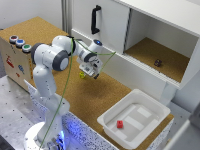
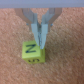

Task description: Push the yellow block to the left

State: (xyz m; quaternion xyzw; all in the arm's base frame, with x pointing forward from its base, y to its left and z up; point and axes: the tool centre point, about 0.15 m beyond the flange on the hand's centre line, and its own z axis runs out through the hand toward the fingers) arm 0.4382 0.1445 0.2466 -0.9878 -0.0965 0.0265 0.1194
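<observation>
Franka arm [image 1: 50, 62], white with grey joints: base at the lower part of the exterior view's left, column upright, shoulder bulky, forearm reaching toward the exterior view's right. Wrist bent downward, hand pointing at the surface below. Gripper [image 1: 92, 74]: low, close to the surface. In the wrist view the gripper [image 2: 39, 44] has its two fingers [image 2: 44, 34] drawn together, tips meeting, nothing between them.

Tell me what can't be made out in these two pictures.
- Yellow block: exterior view, small and blurred.
- Gripper touching the block or not: wrist view, too blurred.
- Dark block in the cabinet: exterior view, too small.
- Red block in the tray: markings too small.
</observation>
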